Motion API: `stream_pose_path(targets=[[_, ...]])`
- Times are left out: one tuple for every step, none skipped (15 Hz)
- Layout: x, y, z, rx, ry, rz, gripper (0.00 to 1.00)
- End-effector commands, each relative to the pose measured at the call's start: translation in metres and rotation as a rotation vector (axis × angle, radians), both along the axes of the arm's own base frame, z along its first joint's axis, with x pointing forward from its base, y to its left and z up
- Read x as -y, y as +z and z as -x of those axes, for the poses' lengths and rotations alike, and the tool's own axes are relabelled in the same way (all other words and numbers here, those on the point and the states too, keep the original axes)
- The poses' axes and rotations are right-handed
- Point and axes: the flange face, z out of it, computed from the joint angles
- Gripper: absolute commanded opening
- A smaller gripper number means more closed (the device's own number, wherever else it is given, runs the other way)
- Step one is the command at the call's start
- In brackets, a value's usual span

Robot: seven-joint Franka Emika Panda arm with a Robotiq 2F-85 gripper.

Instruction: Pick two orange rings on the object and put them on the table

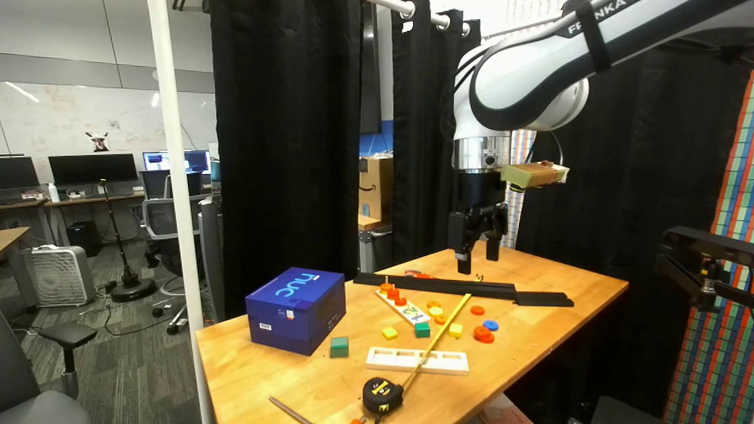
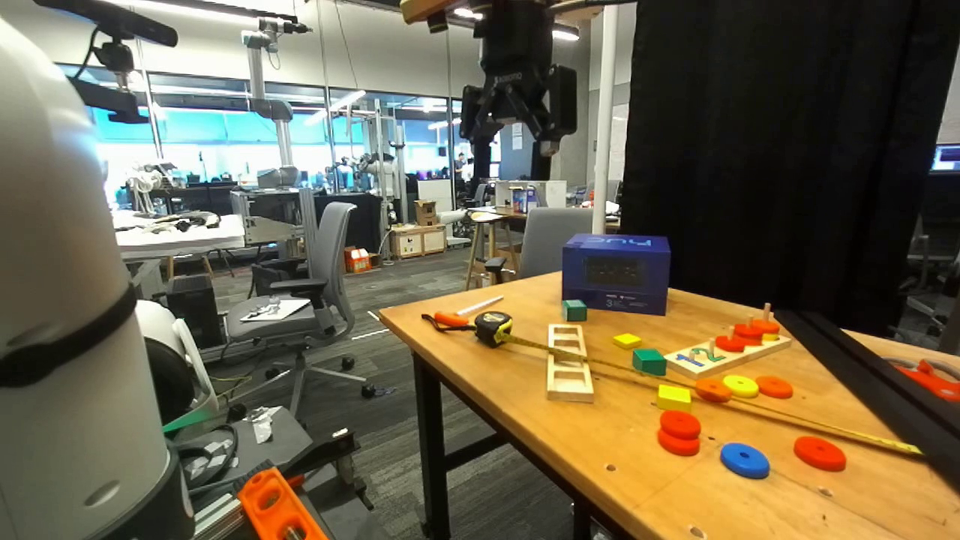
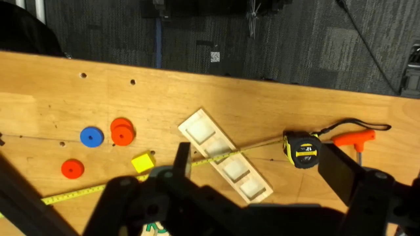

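the tool [image 1: 478,257] hangs well above the bench [image 1: 530,324], its two fingers [image 3: 181,159] spread wide apart and gripping nothing. below the tool is the peg board [image 1: 410,311], nearly all of it covered by the tool's body in the wrist view; in both exterior views orange rings [image 2: 730,345] sit on its pegs, at least three showing. none is held or lifted, so my judgement is that both picks and both placings are left. i can't be sure: loose rings of the same sort lie on the bench, lower than the tool, among them a stacked pair [image 3: 126,131] and a single ring [image 3: 77,165], out past one finger in the wrist view, and nothing shows whether any came off the board.

as for lettering, "franka" runs along the arm [image 1: 524,82] above the tool and "robotiq" is on the tool itself. the blue box [image 1: 294,309], well apart from the tool, says "nuc". the peg board has a blue 1 and a green 2. the tape measure [image 3: 305,152], below the tool, shows a "12"; smaller print is too fine to read.
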Motion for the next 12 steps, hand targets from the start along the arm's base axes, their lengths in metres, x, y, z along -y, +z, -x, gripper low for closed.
stream_pose_path(targets=[[-0.016,0.043,-0.049,0.056,-0.013,0.043,1.0],[-0.02,0.054,-0.066,0.07,-0.029,0.042,1.0],[-0.023,0.063,-0.08,0.088,-0.043,0.042,1.0],[-0.025,0.071,-0.095,0.103,-0.061,0.037,1.0],[-0.024,0.078,-0.111,0.115,-0.083,0.036,1.0],[-0.022,0.081,-0.127,0.125,-0.105,0.034,1.0],[-0.02,0.084,-0.143,0.132,-0.127,0.035,1.0],[-0.015,0.083,-0.159,0.139,-0.146,0.036,1.0],[-0.011,0.08,-0.174,0.141,-0.159,0.041,1.0],[-0.003,0.073,-0.19,0.137,-0.169,0.05,1.0],[0.004,0.067,-0.203,0.134,-0.176,0.067,1.0],[0.01,0.059,-0.215,0.13,-0.176,0.081,1.0]])
